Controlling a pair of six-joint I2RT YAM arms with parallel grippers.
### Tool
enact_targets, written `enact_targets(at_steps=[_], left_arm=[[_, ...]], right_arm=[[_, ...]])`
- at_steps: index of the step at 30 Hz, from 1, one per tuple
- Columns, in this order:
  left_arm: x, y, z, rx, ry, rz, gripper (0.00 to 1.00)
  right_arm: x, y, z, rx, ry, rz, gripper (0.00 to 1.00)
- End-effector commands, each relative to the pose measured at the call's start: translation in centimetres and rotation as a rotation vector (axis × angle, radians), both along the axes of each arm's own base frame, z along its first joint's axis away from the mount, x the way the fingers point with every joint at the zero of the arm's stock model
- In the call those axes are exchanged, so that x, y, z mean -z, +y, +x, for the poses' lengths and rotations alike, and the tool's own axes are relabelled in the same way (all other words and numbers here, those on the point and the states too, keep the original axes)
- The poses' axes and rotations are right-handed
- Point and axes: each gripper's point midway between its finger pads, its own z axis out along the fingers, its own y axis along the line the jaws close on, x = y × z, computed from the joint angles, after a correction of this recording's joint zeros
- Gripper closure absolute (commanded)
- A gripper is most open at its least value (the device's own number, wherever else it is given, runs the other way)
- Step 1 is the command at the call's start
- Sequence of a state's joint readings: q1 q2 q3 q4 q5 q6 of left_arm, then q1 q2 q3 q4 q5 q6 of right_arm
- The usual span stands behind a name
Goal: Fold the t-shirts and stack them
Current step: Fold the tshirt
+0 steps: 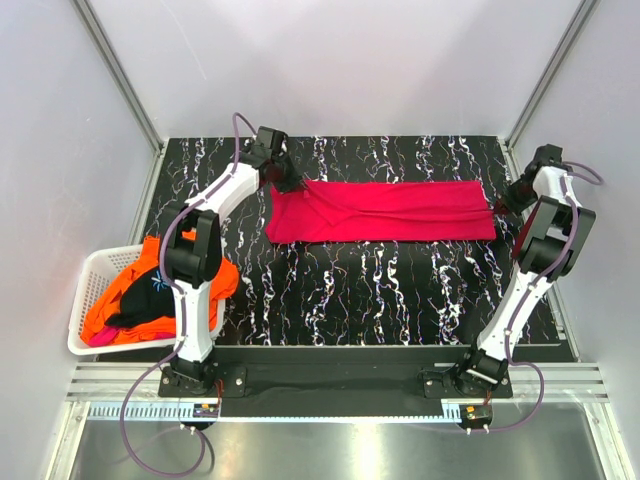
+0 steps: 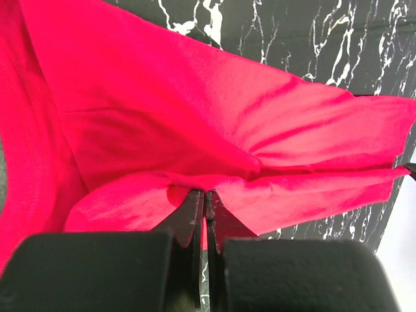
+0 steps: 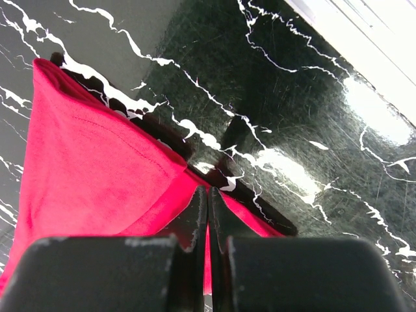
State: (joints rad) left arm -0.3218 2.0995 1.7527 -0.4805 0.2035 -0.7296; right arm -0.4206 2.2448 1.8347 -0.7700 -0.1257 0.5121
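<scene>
A magenta-red t-shirt point(image 1: 385, 212) lies stretched in a long band across the far part of the black marbled table point(image 1: 380, 290). My left gripper point(image 1: 284, 180) is shut on its far left corner; in the left wrist view the cloth point(image 2: 195, 117) bunches at the closed fingertips point(image 2: 205, 195). My right gripper point(image 1: 500, 205) is shut on its right end; in the right wrist view the shirt's hem point(image 3: 97, 169) is pinched at the tips point(image 3: 208, 192), just above the table. Orange, black and pink shirts point(image 1: 140, 290) lie piled in the basket.
A white slatted plastic basket point(image 1: 85, 300) stands at the table's left edge beside the left arm's base. Grey walls and aluminium posts enclose the table on three sides. A metal rail runs along the near edge.
</scene>
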Motion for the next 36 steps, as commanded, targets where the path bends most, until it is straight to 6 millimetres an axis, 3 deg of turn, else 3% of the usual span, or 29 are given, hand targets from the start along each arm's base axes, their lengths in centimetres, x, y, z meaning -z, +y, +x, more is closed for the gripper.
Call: enact_targets(at_steps=[1, 3, 6, 9, 13, 14, 16, 17, 18, 19, 20, 21, 22, 23, 24, 26, 27, 28, 30, 31, 32, 36], left_arm=[[-1.6, 0.0, 1.4, 0.005, -0.048, -0.027, 1.0], [-1.4, 0.3, 1.6, -0.001, -0.042, -0.029, 1.0], [-0.9, 0.5, 1.7, -0.003, -0.03, -0.023, 0.98], [-0.4, 1.1, 1.7, -0.007, -0.014, 0.007, 0.84], [-3.1, 1.6, 1.9, 0.031, -0.074, 0.088, 0.57], [-4.3, 1.7, 1.5, 0.035, -0.097, 0.098, 0.57], [-4.1, 2.3, 0.3, 0.043, -0.093, 0.136, 0.56], [-5.5, 2.3, -0.6, 0.048, -0.115, 0.133, 0.56], [-4.4, 2.7, -1.8, 0.056, -0.086, 0.15, 0.56], [-4.6, 2.7, -2.6, 0.066, -0.084, 0.147, 0.56], [-5.5, 2.6, -3.5, 0.078, -0.095, 0.138, 0.56], [-4.2, 2.7, -4.7, 0.094, -0.063, 0.14, 0.57], [-4.1, 2.1, -5.5, 0.122, -0.059, 0.115, 0.57], [-4.5, 1.9, -6.1, 0.136, -0.069, 0.096, 0.59], [-3.1, 1.7, -7.3, 0.154, -0.036, 0.084, 0.59], [-3.3, 0.6, -7.7, 0.187, -0.062, 0.038, 0.6], [-2.9, 0.3, -8.0, 0.192, -0.053, 0.03, 0.6], [-3.1, -0.2, -7.9, 0.206, -0.061, 0.009, 0.6], [-2.3, -1.1, -7.7, 0.207, -0.027, -0.022, 0.61], [-2.2, -1.6, -7.7, 0.216, -0.019, -0.042, 0.62], [-1.5, -1.9, -7.8, 0.217, 0.003, -0.047, 0.63], [-0.2, -1.8, -7.7, 0.196, 0.039, -0.044, 0.68]], right_arm=[[-1.2, 0.0, 1.3, -0.026, -0.043, -0.003, 1.0], [-1.0, 0.1, 1.5, -0.03, -0.044, 0.002, 1.0], [-1.1, 0.1, 2.0, -0.041, -0.056, 0.008, 0.93], [-1.6, -0.1, 2.8, -0.075, -0.074, -0.002, 0.82], [-4.5, -0.6, 2.9, -0.095, -0.087, -0.041, 0.63], [-5.9, -0.4, 2.8, -0.1, -0.102, -0.063, 0.59], [-6.3, 0.3, 1.9, -0.115, -0.092, -0.069, 0.54], [-7.9, 0.5, 1.5, -0.12, -0.113, -0.089, 0.54], [-8.3, 1.5, 1.4, -0.14, -0.118, -0.088, 0.53], [-7.8, 2.7, 0.7, -0.157, -0.101, -0.071, 0.53], [-9.1, 3.8, 0.5, -0.176, -0.125, -0.07, 0.53], [-9.3, 6.3, 0.6, -0.23, -0.128, -0.065, 0.53], [-8.9, 7.9, 0.3, -0.263, -0.125, -0.055, 0.53], [-9.9, 9.7, 0.3, -0.302, -0.16, -0.039, 0.53], [-9.1, 13.0, -0.2, -0.347, -0.147, -0.002, 0.53], [-9.7, 16.6, 0.3, -0.383, -0.206, 0.05, 0.55], [-8.7, 18.5, -0.2, -0.375, -0.194, 0.099, 0.56], [-8.9, 21.5, 0.3, -0.422, -0.227, 0.116, 0.61], [-7.6, 24.7, -0.2, -0.442, -0.207, 0.152, 0.68], [-7.3, 27.6, -0.3, -0.492, -0.217, 0.167, 0.73], [-6.6, 29.2, -0.6, -0.523, -0.21, 0.196, 0.83], [-4.7, 34.1, -1.3, -0.561, -0.196, 0.277, 1.0]])
